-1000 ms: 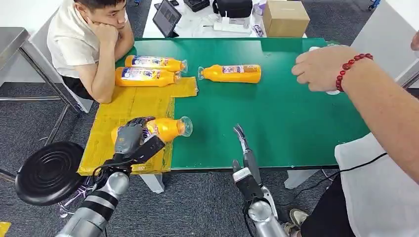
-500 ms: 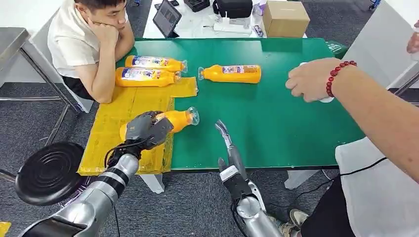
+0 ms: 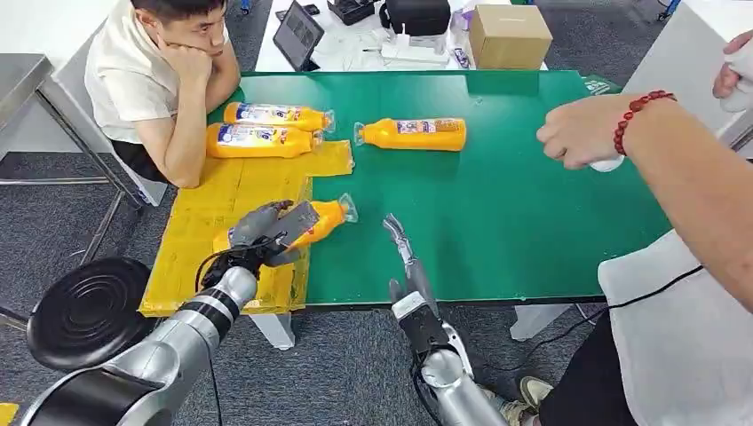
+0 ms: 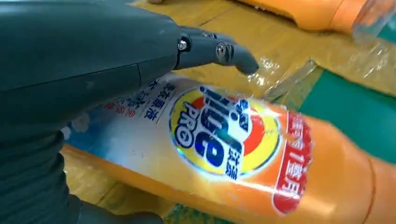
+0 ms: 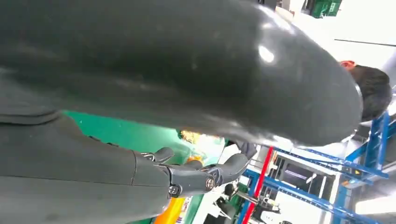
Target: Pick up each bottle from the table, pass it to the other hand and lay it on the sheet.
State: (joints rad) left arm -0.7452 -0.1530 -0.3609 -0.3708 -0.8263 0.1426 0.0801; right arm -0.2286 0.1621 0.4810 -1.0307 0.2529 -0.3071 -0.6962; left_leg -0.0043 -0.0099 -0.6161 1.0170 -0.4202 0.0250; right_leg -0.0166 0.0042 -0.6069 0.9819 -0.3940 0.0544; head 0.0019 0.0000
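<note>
— Hand on my left (image 3: 266, 229) is open around a bottle (image 3: 321, 217), letting it go, tilted, over the edge of the yellow sheet (image 3: 209, 222).

— And the right one?

— My right hand (image 3: 401, 248) holds nothing, fingers straight, above the green tabletop (image 3: 497, 204). Three more bottles lie farther back.

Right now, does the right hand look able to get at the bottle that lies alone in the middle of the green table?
Probably yes. The right hand is open and holds nothing, and only bare green table lies between it and the lone bottle. The person's hand is off to the side.
</note>
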